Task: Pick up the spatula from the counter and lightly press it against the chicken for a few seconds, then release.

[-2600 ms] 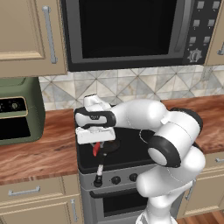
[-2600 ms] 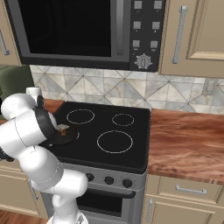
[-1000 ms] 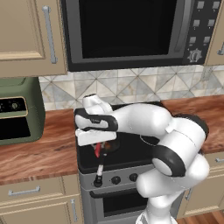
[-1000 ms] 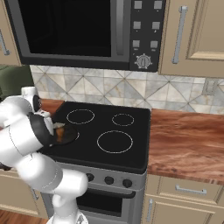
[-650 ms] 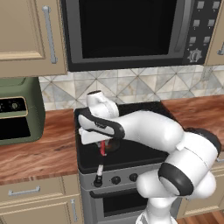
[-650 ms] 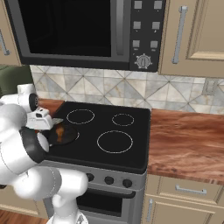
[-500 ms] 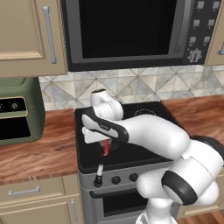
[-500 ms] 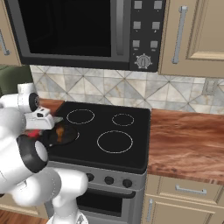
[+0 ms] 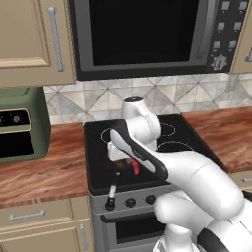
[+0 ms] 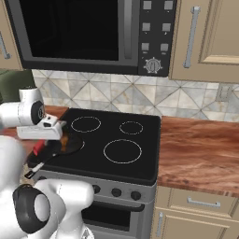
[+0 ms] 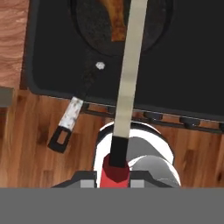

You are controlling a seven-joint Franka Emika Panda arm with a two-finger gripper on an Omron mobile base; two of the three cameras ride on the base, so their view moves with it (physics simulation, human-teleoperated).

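At the jaws: closed on the red grip of the spatula (image 11: 128,83), which sits tight between the two fingers; nothing else is held.
Off the table: the spatula is up in the hand, clear of the table (image 9: 44,170), over the front left of the stove (image 11: 188,57).
Long axis: the spatula runs straight out from the jaws. The red grip is nearest, then a short dark neck, then a long pale blade that leaves the hand view at its top edge.
Beside the blade: the handle of the pan (image 11: 89,30) runs back to the stove's front edge and overhangs it. In the hand view it is left of the spatula and slanted away from it.
Ahead of the jaws: the pan's bowl, with the blade crossing over it.
Farthest: the chicken (image 11: 114,19), a brown piece in the pan, lies along the blade's left side in the hand view.
Contact: cannot be told; blade and chicken overlap in the hand view, and the hand hides the gap in the base views.
Key relation: the chicken lies ahead on the spatula's own axis and a little to its left. The press looks to need a small drop of the blade and a slight shift to that side, not a new reach.
Risk: the long blade gives leverage, so a hard push could slide the pan.
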